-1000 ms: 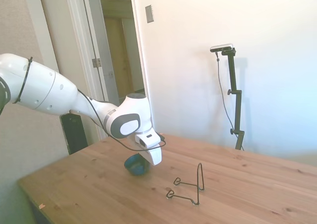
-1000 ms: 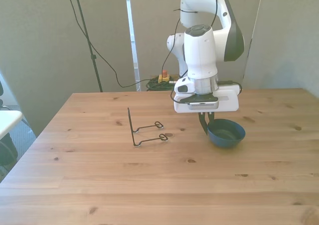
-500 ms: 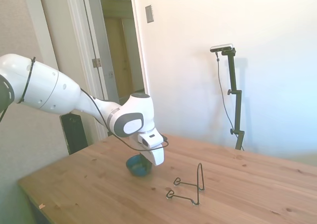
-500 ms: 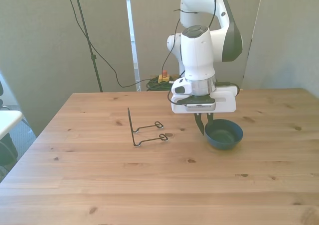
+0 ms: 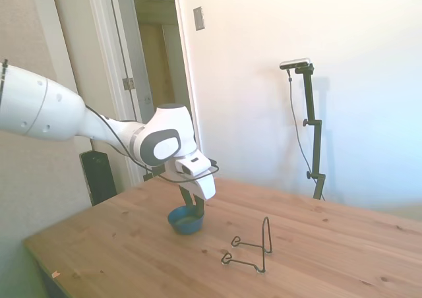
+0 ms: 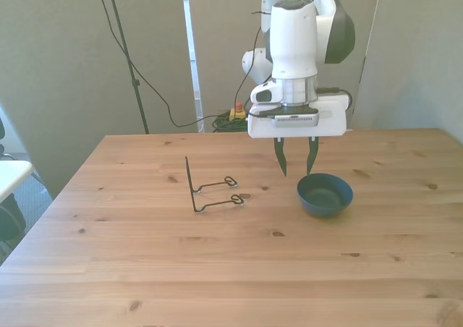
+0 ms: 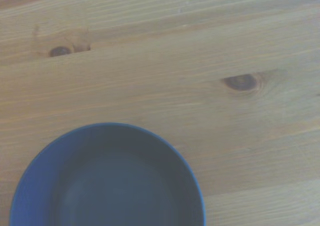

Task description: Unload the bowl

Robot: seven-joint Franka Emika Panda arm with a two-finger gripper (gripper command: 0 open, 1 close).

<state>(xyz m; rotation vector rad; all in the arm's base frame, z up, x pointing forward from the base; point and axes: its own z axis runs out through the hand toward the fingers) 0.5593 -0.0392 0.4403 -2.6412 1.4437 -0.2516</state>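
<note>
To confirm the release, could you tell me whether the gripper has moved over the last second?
Yes: the gripper, open, has risen clear of the bowl resting on the table.

Bowl (image 6: 325,194) plain glossy blue, darker inside, no pattern; same blue in the wrist view (image 7: 107,181). Table (image 6: 145,269) light wood, long grain lines, dark knots. Wire rack (image 6: 210,188) thin black. Arm (image 6: 293,30) white with dark grey joint panels; gripper (image 6: 296,169) body white, fingers (image 6: 280,157) dark. Walls pale, off-white.
</note>
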